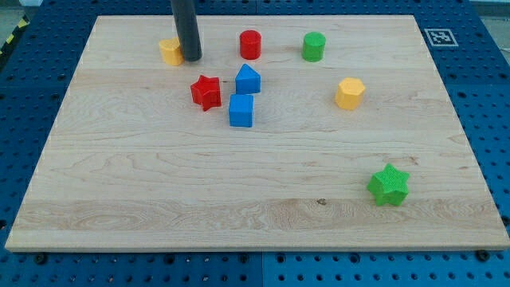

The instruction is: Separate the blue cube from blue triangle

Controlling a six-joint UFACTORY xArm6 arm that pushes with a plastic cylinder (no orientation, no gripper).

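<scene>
The blue cube (241, 111) sits near the middle of the wooden board, just below the blue triangle (248, 80); the two are almost touching. A red star (206, 92) lies close on their left. My tip (192, 58) rests on the board at the view's upper left, touching the right side of a yellow block (170, 51). The tip is up and to the left of both blue blocks, about a block's width above the red star.
A red cylinder (250, 45) and a green cylinder (314, 46) stand near the top edge. A yellow hexagon (349, 93) lies to the right. A green star (389, 185) sits at the lower right. The board (159, 199) lies on a blue pegboard.
</scene>
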